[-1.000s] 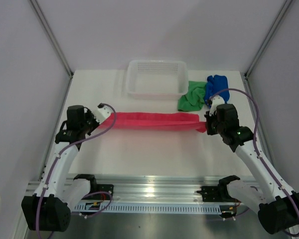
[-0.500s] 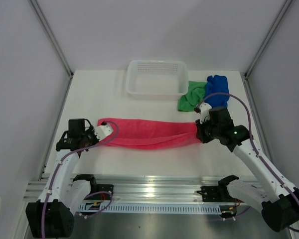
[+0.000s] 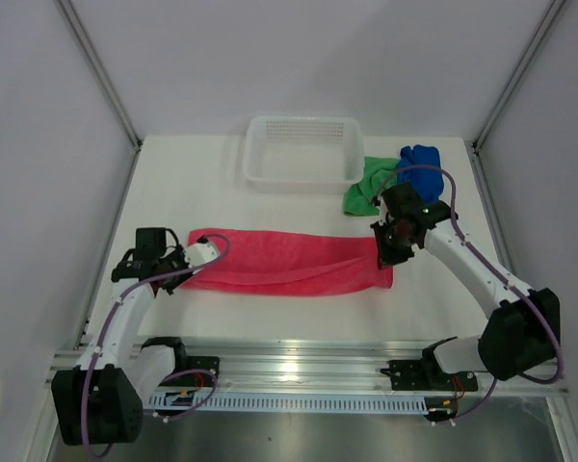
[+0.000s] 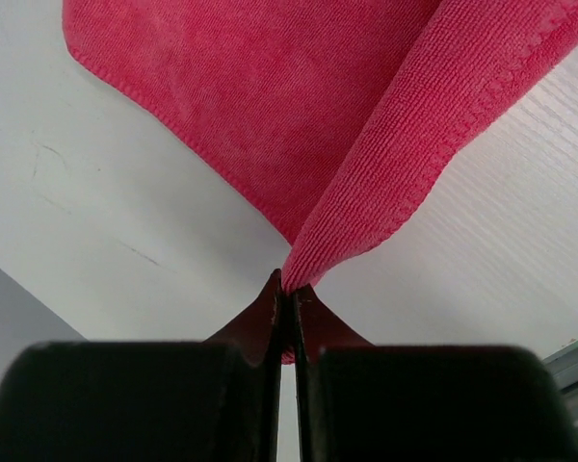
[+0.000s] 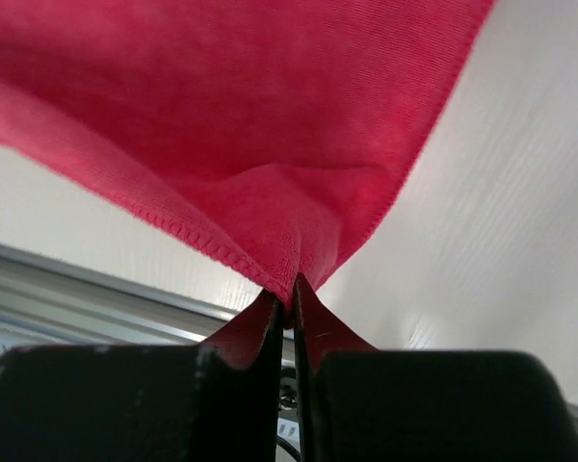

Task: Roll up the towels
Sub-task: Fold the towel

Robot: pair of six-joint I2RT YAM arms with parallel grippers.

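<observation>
The pink towel (image 3: 284, 262) lies stretched out as a long folded strip across the middle of the table. My left gripper (image 3: 185, 258) is shut on its left end, the pink edge (image 4: 366, 192) pinched between the jaw tips. My right gripper (image 3: 385, 252) is shut on the right end, where the cloth (image 5: 241, 125) bunches into the jaws. The green towel (image 3: 369, 185) and the blue towel (image 3: 419, 171) lie crumpled together at the back right, behind my right arm.
A white mesh basket (image 3: 303, 178) stands at the back centre, just left of the green towel. The metal rail (image 3: 299, 371) runs along the near edge. Walls and frame posts close in both sides.
The pink towel was held taut above the table and now lies lower, spread wider on the surface. My right gripper swung nearer and left; my left gripper came nearer and lower.
</observation>
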